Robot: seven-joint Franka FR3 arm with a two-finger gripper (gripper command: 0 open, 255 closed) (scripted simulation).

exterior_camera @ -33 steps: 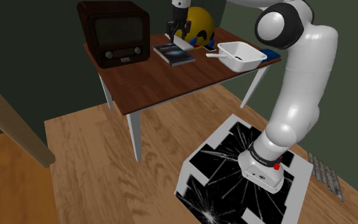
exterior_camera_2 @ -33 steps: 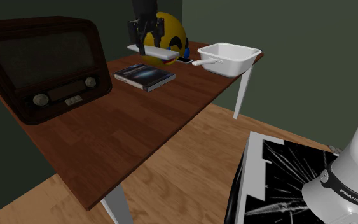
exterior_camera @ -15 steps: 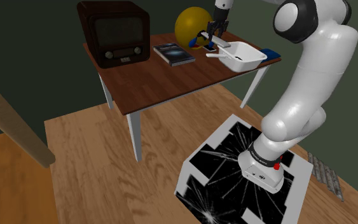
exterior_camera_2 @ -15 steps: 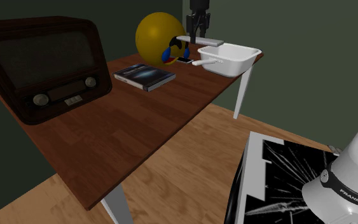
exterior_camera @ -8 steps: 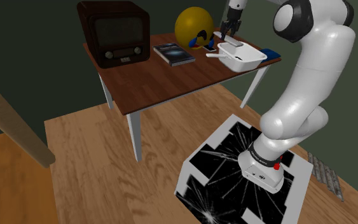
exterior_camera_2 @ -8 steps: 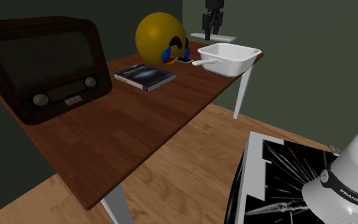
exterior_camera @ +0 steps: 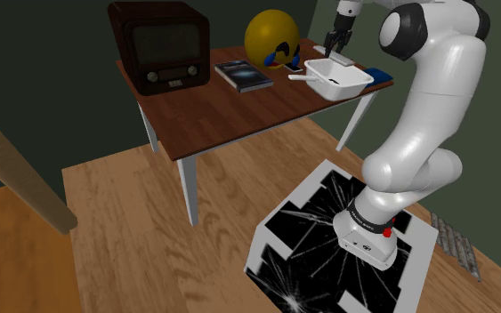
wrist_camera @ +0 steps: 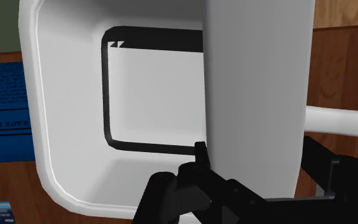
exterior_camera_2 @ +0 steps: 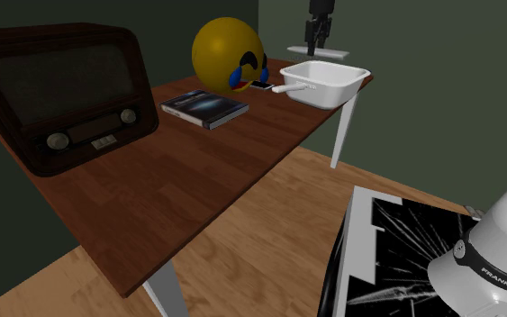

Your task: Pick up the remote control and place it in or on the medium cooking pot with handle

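My black gripper (exterior_camera: 338,42) is shut on a flat white remote control (exterior_camera_2: 318,51) and holds it level in the air. It hangs over the far rim of the white cooking pot (exterior_camera: 350,84), whose handle (exterior_camera: 299,78) points toward the shoulder view's left. In the wrist view the remote (wrist_camera: 257,89) is a pale slab clasped between the two fingers (wrist_camera: 200,156), lying across the pot's hollow (wrist_camera: 152,95) beside the handle (wrist_camera: 341,118). The pot (exterior_camera_2: 328,85) stands at the table's far corner.
On the brown table (exterior_camera: 230,116) stand a dark old radio (exterior_camera: 159,44), a book (exterior_camera: 243,75) and a yellow crying-face ball (exterior_camera: 270,36), with a small phone (exterior_camera_2: 262,86) by the ball. A blue flat item (wrist_camera: 2,95) lies beyond the pot. The stand (exterior_camera: 337,240) sits on the wooden floor.
The gripper has carried the remote toward the shoulder view's right, from above the book, past the yellow ball, to over the pot. It has stayed shut on the remote throughout.
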